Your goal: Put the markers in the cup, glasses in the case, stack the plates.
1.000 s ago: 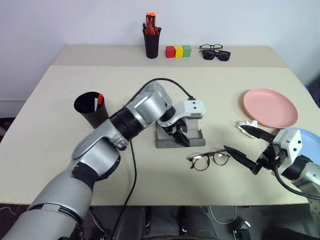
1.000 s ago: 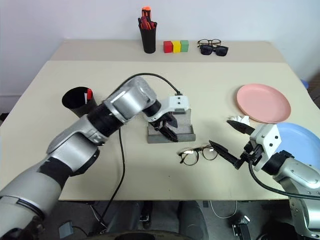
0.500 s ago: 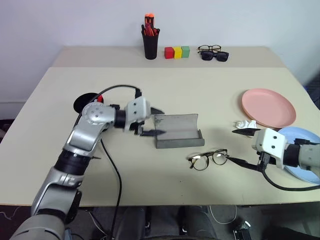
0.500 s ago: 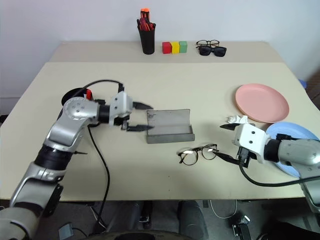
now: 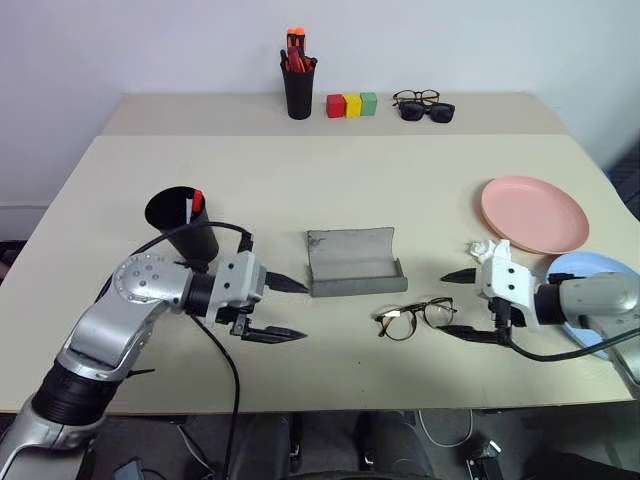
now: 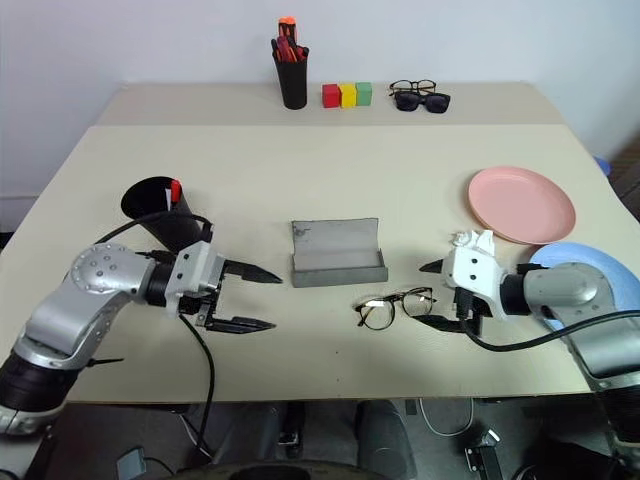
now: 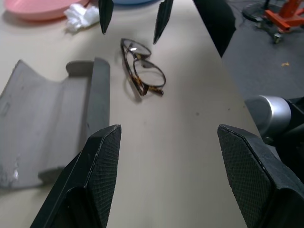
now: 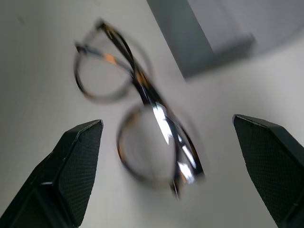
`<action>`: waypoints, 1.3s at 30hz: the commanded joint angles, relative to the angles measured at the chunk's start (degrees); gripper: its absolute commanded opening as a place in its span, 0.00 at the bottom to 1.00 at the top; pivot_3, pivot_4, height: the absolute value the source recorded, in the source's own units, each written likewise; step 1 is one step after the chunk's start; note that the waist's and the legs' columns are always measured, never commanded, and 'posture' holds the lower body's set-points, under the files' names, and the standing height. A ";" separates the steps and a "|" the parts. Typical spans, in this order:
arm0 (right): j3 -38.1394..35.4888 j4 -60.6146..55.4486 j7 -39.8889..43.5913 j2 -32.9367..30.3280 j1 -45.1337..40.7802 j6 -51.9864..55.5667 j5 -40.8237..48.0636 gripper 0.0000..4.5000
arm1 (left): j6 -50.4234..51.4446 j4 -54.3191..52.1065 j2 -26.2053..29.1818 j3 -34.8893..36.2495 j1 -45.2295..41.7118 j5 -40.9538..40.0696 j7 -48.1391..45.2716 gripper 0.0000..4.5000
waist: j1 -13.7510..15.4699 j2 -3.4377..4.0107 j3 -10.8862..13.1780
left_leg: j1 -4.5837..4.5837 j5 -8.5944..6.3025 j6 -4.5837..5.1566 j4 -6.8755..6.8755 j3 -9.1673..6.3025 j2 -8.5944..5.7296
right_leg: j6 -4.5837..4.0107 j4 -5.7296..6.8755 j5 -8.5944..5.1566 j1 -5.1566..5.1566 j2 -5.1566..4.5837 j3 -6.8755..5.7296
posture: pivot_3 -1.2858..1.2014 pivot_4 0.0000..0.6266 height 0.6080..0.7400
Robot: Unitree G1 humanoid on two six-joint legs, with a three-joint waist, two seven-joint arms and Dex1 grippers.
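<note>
**Both grippers open over the table, the spectacles lying between case and right gripper**

The grey felt case point(image 5: 354, 262) lies open near the middle of the table point(image 5: 330, 180), its lid standing up on the far side and its tray empty. Just in front of it, toward the near edge, the thin-rimmed glasses point(image 5: 418, 318) rest on the tabletop with their arms folded — close to the case but apart from it.

The right gripper point(image 5: 460, 303) points at the glasses from the right-edge side, its two black fingers spread wide, one tip on the far side and one on the near side of the frame's end; it holds nothing. In the right wrist view the glasses point(image 8: 137, 118) lie between those fingers. A crumpled white scrap point(image 5: 483, 248) lies beside this gripper.

The left gripper point(image 5: 290, 310) hangs over the tabletop left of the case, fingers point(image 7: 102, 161) parted and empty, pointing toward the case and glasses.

The black cup point(image 5: 183, 222) stands toward the left edge — a red marker point(image 5: 197, 202) and a white one point(image 5: 190, 210) stand in it.

The pink plate point(image 5: 533, 214) sits near the right edge; the light blue plate point(image 5: 590, 285) lies nearer the front right corner, partly behind the right arm, unstacked.

Along the far edge stand a black pen pot point(image 5: 298, 92), three coloured blocks point(image 5: 348, 104) and two more pairs of spectacles point(image 5: 425, 106).
</note>
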 commanded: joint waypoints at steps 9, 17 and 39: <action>6.33 3.84 4.17 2.40 -6.44 -2.33 -2.23 1.00 | -3.66 -2.21 0.76 1.29 4.80 2.29 4.83 0.73 | -0.08 0.01 0.01 | 0.00 -0.01 -0.01 -0.04 0.01 -0.01 | -0.04 -0.01 -0.02 -0.04 -0.05 0.00 | 0.52 0.24 1.00; 7.12 7.78 6.09 1.97 -8.48 -6.27 -4.65 1.00 | -5.15 -2.46 0.37 0.76 5.74 3.15 7.31 0.73 | -0.16 0.02 0.01 | -0.01 -0.02 -0.03 -0.11 0.02 -0.01 | -0.05 -0.01 -0.02 -0.10 -0.07 0.00 | 0.52 0.24 1.00; 7.76 7.75 7.25 3.24 -8.84 -7.64 -5.95 0.01 | -6.44 -1.99 -0.11 -0.36 6.08 4.17 9.20 0.74 | -0.23 0.04 0.02 | 0.01 -0.04 -0.06 -0.15 0.01 -0.01 | -0.16 -0.04 -0.07 -0.10 -0.11 0.00 | 0.52 0.24 1.00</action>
